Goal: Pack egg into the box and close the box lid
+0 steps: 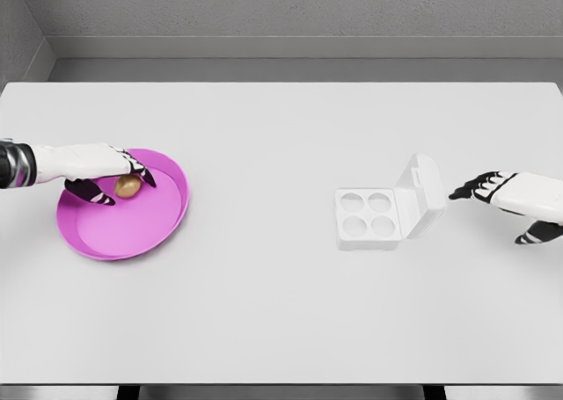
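Left hand [110, 178]: we see fingers curled around the small brown egg [128, 186] in the round magenta plastic bowl [163, 220].
Right hand [501, 193]: fingers loose, right of the bowl, near the white four-cup box [368, 216], lid raised.

- You see a small brown oval egg [128, 185] lying in the magenta round plastic dish [149, 233] at table left.
- You see the white four-cup plastic egg box [369, 217] right of centre, its lid [420, 193] open and tilted up.

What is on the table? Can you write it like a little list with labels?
egg: brown, in the bowl, between the left hand's fingers
bowl: pink, on the table's left
box: white, lid up, four cups, all empty
left hand: over the bowl, fingers around the egg
right hand: open, right of the box, not touching it
table: white
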Robot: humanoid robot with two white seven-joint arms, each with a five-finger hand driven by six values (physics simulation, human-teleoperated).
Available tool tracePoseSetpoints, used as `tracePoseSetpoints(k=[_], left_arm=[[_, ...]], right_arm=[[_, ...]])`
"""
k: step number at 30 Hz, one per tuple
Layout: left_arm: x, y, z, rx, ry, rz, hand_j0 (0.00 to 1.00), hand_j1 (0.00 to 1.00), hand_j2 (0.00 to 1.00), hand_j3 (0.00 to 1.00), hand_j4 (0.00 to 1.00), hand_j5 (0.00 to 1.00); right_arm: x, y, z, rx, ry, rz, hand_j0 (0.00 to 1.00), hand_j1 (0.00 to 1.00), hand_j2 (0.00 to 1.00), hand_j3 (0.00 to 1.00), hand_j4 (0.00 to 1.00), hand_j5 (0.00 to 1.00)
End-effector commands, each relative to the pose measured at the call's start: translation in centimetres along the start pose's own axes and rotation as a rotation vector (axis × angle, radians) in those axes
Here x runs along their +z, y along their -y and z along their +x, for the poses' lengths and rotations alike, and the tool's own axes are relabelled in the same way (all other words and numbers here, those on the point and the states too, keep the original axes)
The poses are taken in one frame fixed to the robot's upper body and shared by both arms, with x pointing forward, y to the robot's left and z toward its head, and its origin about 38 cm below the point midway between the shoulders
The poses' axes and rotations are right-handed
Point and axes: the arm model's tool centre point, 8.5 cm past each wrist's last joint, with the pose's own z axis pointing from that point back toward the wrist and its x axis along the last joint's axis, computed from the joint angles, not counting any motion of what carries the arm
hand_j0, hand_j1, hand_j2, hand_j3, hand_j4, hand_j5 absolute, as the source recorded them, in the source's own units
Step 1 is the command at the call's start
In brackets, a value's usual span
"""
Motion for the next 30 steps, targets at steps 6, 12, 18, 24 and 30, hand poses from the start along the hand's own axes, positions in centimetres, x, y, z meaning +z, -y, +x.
tracePoseSetpoints(k=[6,12,18,24,30], left_arm=[[-0.1,-0.1,0.1,-0.006,-0.002,-0.003,0.49,0.49,0.49,0.49,0.49,0.49],[-0.2,-0.1,0.1,-0.009,0.001,-0.005,0.37,0.37,0.37,0.37,0.37,0.37],[-0.1,-1.6,1.1,-0.05,0.022,0.017,0.34,0.34,0.34,0.34,0.34,0.34],[-0.5,-3.9,4.3,-0.137,0.102,0.057,0.32,0.32,0.32,0.32,0.32,0.32],[-1.8,-5.9,7.4,-0.194,0.181,0.103,0.32,0.32,0.32,0.32,0.32,0.32]], right_arm=[[0.0,0.4,0.4,0.009,0.011,-0.008,1.0,1.0,1.0,1.0,1.0,1.0],[0.1,0.4,0.4,0.01,0.009,-0.006,1.0,1.0,1.0,1.0,1.0,1.0],[0.1,0.5,0.4,0.007,0.012,-0.011,1.0,1.0,1.0,1.0,1.0,1.0],[0.1,0.5,0.4,0.007,0.011,-0.009,1.0,1.0,1.0,1.0,1.0,1.0],[0.3,0.7,0.3,0.009,0.007,-0.015,1.0,1.0,1.0,1.0,1.0,1.0]])
